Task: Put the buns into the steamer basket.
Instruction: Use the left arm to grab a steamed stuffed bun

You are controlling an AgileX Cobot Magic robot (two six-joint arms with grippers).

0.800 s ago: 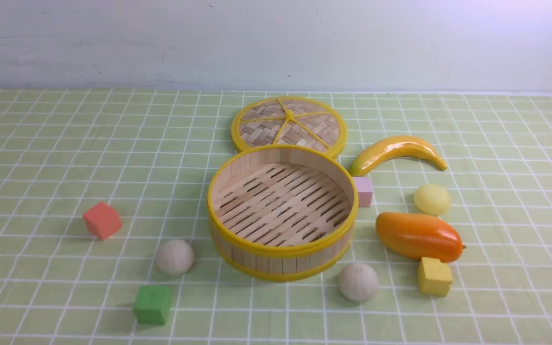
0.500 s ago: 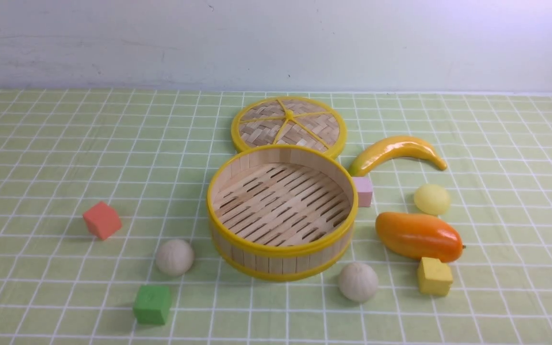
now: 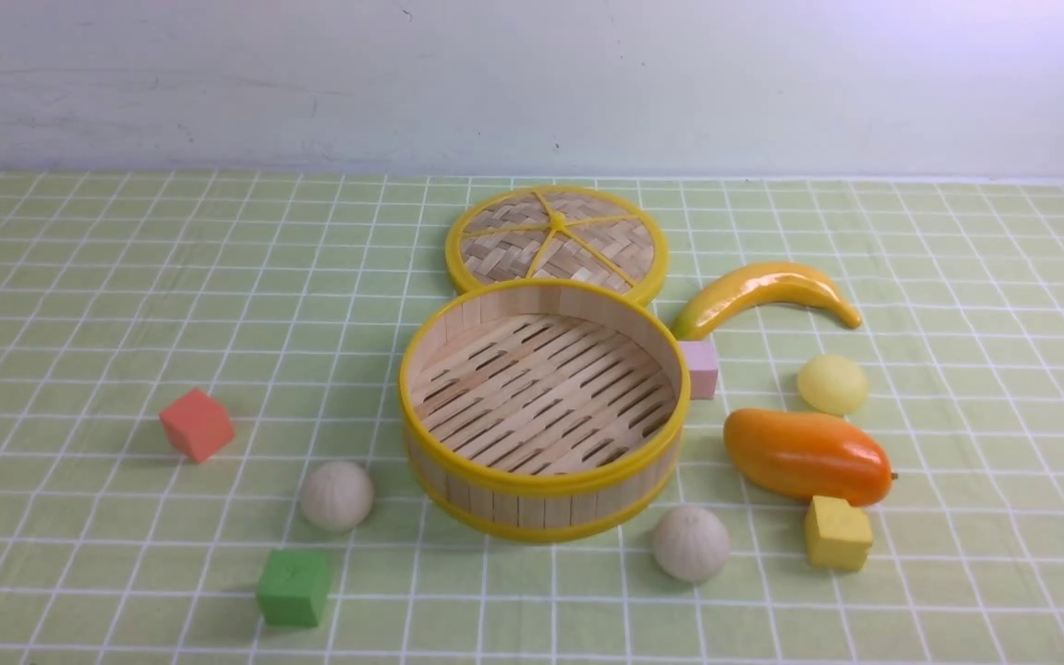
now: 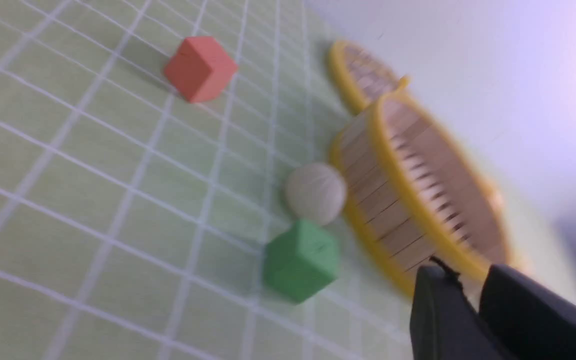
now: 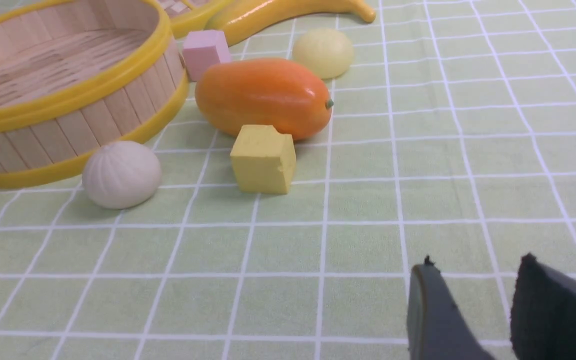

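The empty steamer basket (image 3: 543,482) stands mid-table. One off-white bun (image 3: 336,496) lies at its front left, another off-white bun (image 3: 690,543) at its front right, and a pale yellow bun (image 3: 832,384) lies to the right behind the mango. Neither gripper shows in the front view. In the blurred left wrist view my left gripper (image 4: 470,280) hangs short of the basket (image 4: 403,165) and a bun (image 4: 315,193), jaws slightly apart and empty. In the right wrist view my right gripper (image 5: 478,262) is open and empty over bare cloth, well short of the bun (image 5: 121,174).
A woven lid (image 3: 557,238) lies behind the basket. A banana (image 3: 763,291), pink cube (image 3: 700,368), orange mango (image 3: 807,454) and yellow cube (image 3: 837,533) sit to the right. A red cube (image 3: 197,424) and green cube (image 3: 293,586) sit to the left.
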